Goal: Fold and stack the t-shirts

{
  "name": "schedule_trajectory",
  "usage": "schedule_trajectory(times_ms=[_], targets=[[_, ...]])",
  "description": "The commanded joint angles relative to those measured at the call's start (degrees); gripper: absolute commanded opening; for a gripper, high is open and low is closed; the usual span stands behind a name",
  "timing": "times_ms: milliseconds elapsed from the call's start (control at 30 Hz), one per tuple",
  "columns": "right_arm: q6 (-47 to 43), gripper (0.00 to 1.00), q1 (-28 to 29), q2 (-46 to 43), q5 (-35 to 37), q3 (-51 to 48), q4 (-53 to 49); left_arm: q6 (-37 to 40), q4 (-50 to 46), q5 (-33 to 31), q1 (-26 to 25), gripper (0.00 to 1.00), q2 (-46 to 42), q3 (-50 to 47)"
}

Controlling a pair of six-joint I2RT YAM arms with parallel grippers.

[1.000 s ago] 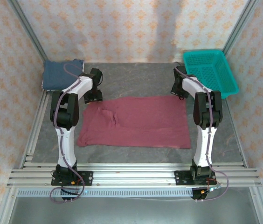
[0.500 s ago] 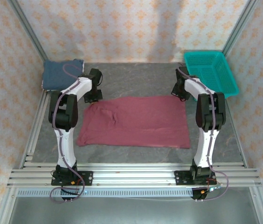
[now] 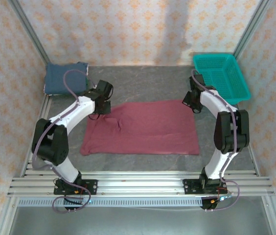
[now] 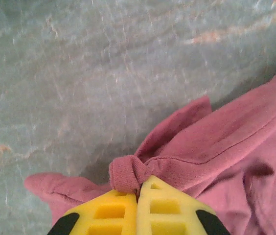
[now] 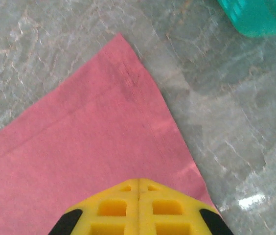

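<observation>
The left gripper (image 4: 139,183) was closed, its yellow pads pressed together on a small rolled bunch of the maroon shirt (image 4: 226,142), which stuck out just past the tips. From above, the left gripper (image 3: 100,107) sat at the far left corner of that shirt. The right gripper (image 5: 139,182) was also closed, pads meeting with no gap, low over the shirt's far right corner. The wrist view showed no cloth between them. From above, the right gripper (image 3: 193,104) sat right at that corner.

The maroon shirt (image 3: 143,128) lay spread out in the middle of the grey table (image 3: 143,83). It was mostly flat, with creases and a small ridge towards its left side, and the cloth around the left pinch was gathered and slightly lifted. The blue shirt (image 3: 65,78) lay folded in the far left corner, well apart from the maroon one. The teal basket (image 3: 214,57) stood in the far right corner.

Compared with a second earlier, both arms had risen from a lower pose, their elbows swung outward and towards the near edge, the left one most. Both grippers had edged a little nearer along the shirt's far corners, while the shirt, the blue shirt and the basket lay where they had been
</observation>
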Motion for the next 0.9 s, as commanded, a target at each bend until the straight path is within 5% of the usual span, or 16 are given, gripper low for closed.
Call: schedule_trajectory(times_ms=[0,67,200,300,633,867], targets=[[0.2,0.00,-0.1,-3.4,-0.1,-3.1,0.7,-2.8,1.6,-4.1,-0.6,0.00,-5.4,-5.5],[-0.7,0.00,-0.1,-3.2,0.3,-3.5,0.5,-3.8,2.1,-4.5,-0.9,0.00,-7.0,-8.0],[-1.7,0.35,-0.1,1.3,-0.2,0.5,0.2,-4.0,1.9,-4.0,-1.0,0.00,-6.8,-8.4],[-1.8,0.49,-0.1,6.1,1.0,5.3,-0.2,-3.4,2.5,-4.1,-2.4,0.00,-6.4,-8.3],[-0.8,0.50,0.0,18.7,3.0,18.6,-4.1,-3.8,2.9,-12.4,-14.4,0.00,-13.2,-14.4],[0.4,0.51,0.0,15.4,2.3,15.7,-3.4,-12.6,0.1,-12.4,-23.9,0.02,-17.7,-23.2]])
